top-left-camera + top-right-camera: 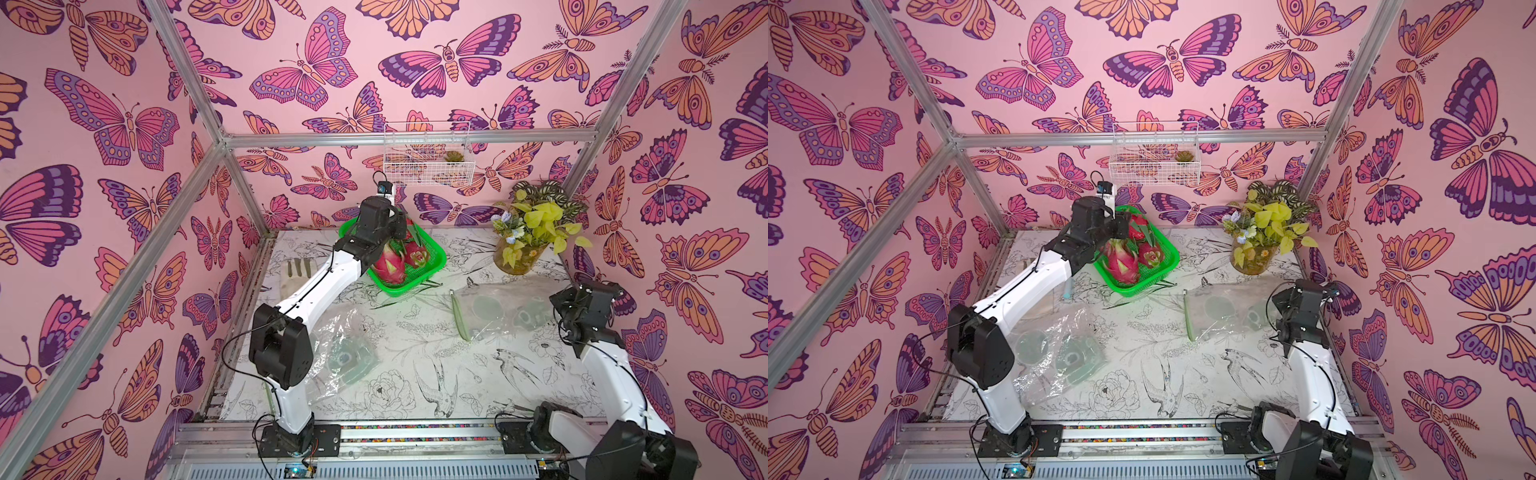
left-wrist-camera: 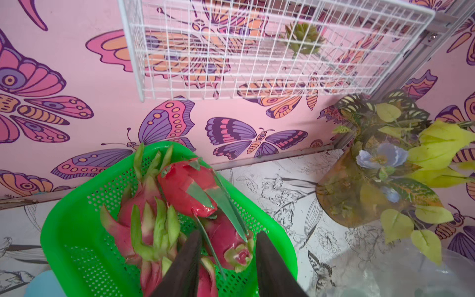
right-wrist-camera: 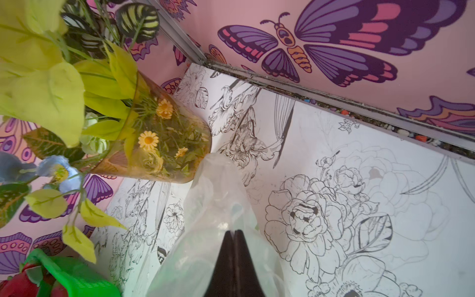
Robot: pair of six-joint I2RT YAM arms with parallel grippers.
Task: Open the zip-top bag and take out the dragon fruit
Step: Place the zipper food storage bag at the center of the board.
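Several dragon fruit point(image 1: 388, 259) lie in the green basket point(image 2: 77, 231) near the far edge of the table, left of its middle; none is inside a bag. The fruit looks heavy and firm, with waxy skin and soft scales that can tear, so a hold across the thick middle is safer than one at the leaves. The left gripper point(image 2: 228, 232) hangs over them, its jaws apart, holding nothing. The right gripper point(image 3: 234, 231) is closed, it seems on the film of the flat, empty zip-top bag point(image 1: 490, 307) near the right edge. A second crumpled bag point(image 1: 349, 357) lies near the left arm's base.
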